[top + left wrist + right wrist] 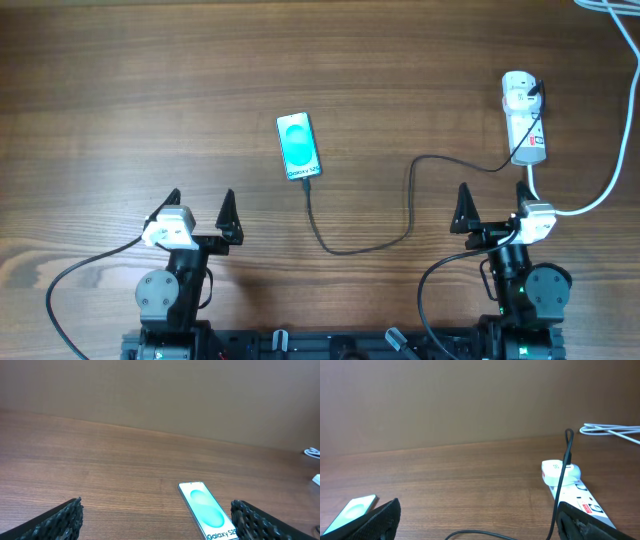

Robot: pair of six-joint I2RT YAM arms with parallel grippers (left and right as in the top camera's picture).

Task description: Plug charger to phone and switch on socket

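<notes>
Currently both arms sit at the near edge of the wooden worktop (pixel 100 80), one toward each near corner. The left gripper (pixel 200 208) has its black fingers spread wide apart with nothing between them, resting clear of everything. The right gripper (pixel 492 210) is spread just as wide and also holds nothing. The phone (pixel 298 146) lies flat near the middle of the worktop, screen up and glowing teal, with small black text at its near end. The charger (pixel 411 195), a thin black cable, meets that near end of the phone, loops toward the near edge, bends back up past the right gripper's left finger, and runs across to the socket (pixel 523 120). Whether its plug is fully seated in the phone cannot be told. The socket, a white strip with a red marking, lies lengthwise by the right edge, toward the far right corner. Its switch position cannot be made out. A thick white cord (pixel 590 207) leaves the socket's near end, passing just beside the right gripper, and sweeps off along the right edge.
</notes>
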